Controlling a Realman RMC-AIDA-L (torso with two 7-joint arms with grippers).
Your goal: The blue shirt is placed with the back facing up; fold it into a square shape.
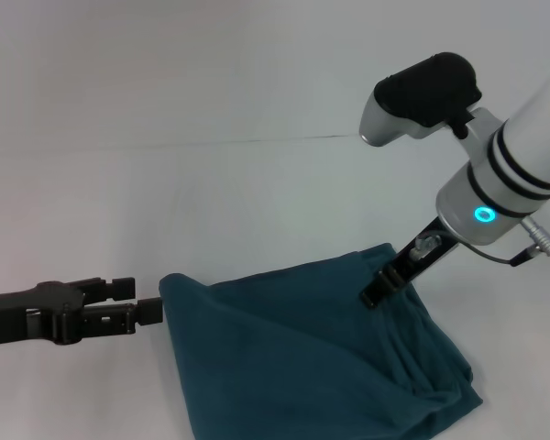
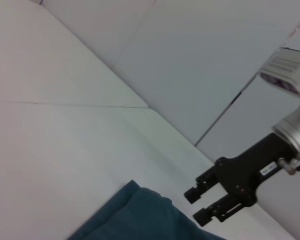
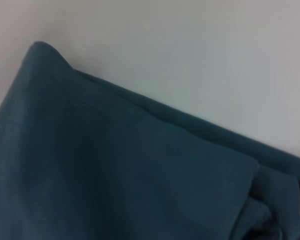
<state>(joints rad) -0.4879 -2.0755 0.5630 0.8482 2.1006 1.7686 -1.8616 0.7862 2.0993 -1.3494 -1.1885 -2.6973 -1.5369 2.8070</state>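
Blue shirt (image 1: pixel 312 357): soft matt cloth; table (image 1: pixel 165 183): smooth matt.

Left hand (image 1: pixel 148 301) low at left, fingers parted, right hand (image 1: pixel 378 291) angled downward

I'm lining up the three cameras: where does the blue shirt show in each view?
Head view: blue shirt, folded, lower centre-right, between both grippers.
Left wrist view: one corner at the bottom edge, near the right gripper.
Right wrist view: fills most of the frame.
Shared landmark: the white table.
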